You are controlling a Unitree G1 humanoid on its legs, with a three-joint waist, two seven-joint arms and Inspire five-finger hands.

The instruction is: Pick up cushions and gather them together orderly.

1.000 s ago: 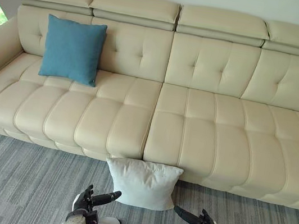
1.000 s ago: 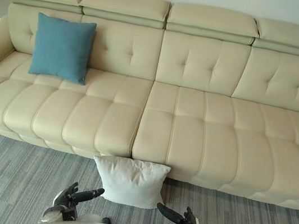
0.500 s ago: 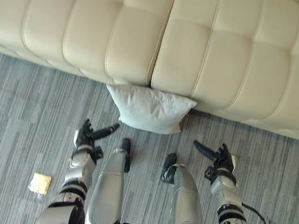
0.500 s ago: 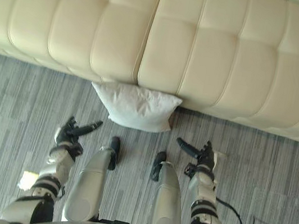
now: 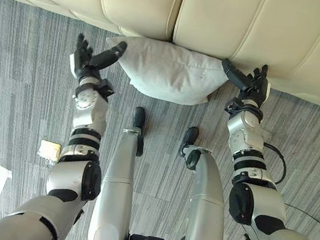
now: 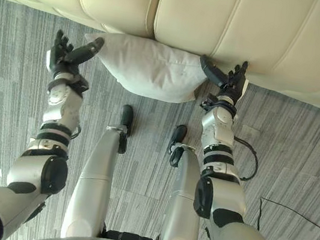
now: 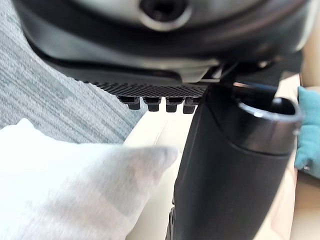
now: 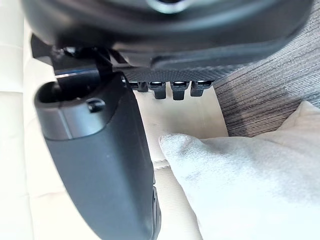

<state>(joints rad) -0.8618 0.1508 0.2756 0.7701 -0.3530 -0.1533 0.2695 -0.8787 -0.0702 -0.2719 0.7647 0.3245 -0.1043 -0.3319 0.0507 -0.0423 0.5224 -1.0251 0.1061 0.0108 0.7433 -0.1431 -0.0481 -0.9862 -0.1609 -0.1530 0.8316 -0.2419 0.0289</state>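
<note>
The white cushion (image 5: 167, 72) lies on the floor (image 5: 23, 98) against the sofa (image 5: 224, 20), long axis crosswise, flanked equally by left hand (image 5: 84, 60) and right hand (image 5: 252, 89), both with fingers extended, holding nothing.

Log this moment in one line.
white cushion: floor, against sofa | left hand: open, at cushion corner | right hand: open, at opposite corner | lift: not yet
</note>
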